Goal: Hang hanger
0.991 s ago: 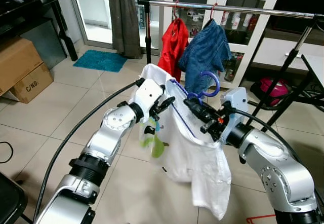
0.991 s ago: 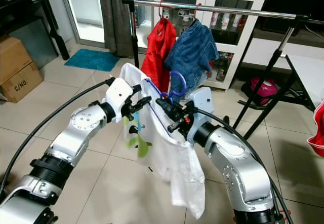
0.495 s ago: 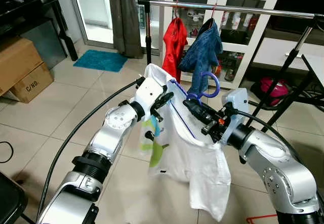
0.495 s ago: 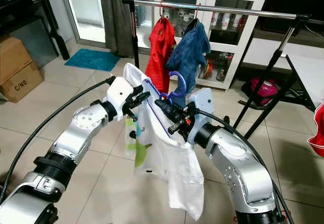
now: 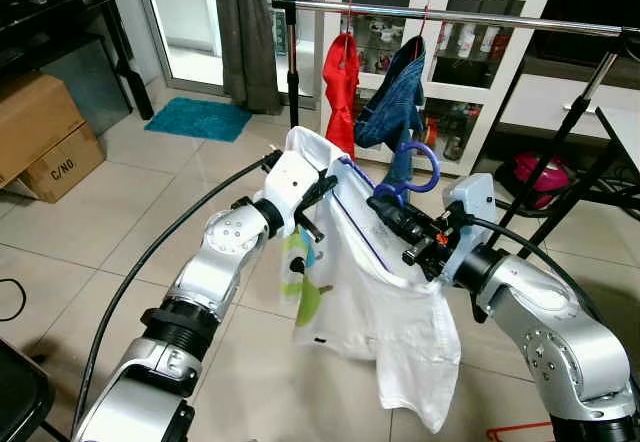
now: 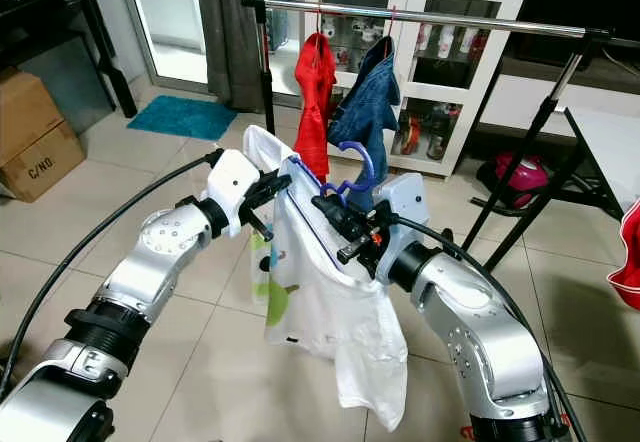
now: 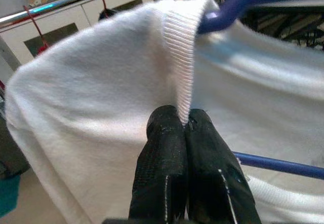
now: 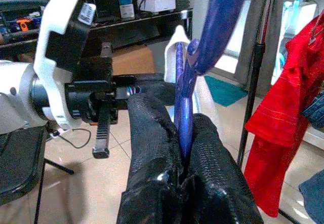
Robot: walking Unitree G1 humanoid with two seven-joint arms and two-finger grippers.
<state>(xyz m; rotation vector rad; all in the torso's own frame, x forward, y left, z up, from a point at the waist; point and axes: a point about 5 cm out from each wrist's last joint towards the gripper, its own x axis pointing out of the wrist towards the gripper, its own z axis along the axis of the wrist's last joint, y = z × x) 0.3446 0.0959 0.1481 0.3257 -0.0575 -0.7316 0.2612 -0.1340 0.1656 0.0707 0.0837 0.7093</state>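
Observation:
A white T-shirt (image 5: 385,307) with a green print hangs on a blue hanger (image 5: 418,165) held between my two arms, below the silver clothes rail (image 5: 450,17). My right gripper (image 5: 385,207) is shut on the blue hanger just under its hook; in the right wrist view the blue hanger (image 8: 190,102) runs up from between the fingers (image 8: 147,148). My left gripper (image 5: 318,190) is shut on the ribbed collar of the white T-shirt (image 7: 179,82). The rail carries a red shirt (image 5: 340,87) and a blue denim garment (image 5: 398,97).
A white cabinet with glass doors (image 5: 440,52) stands behind the rail. The rail's black stand legs (image 5: 570,162) spread at the right. Cardboard boxes (image 5: 40,132) sit at the left, a teal mat (image 5: 200,119) and a dark curtain (image 5: 245,32) near the door. A pink bag (image 5: 540,177) lies at the right.
The white T-shirt's hem hangs much as before. The hanger and both grippers have stayed at about the same height. The red shirt and denim garment on the rail have turned edge-on.

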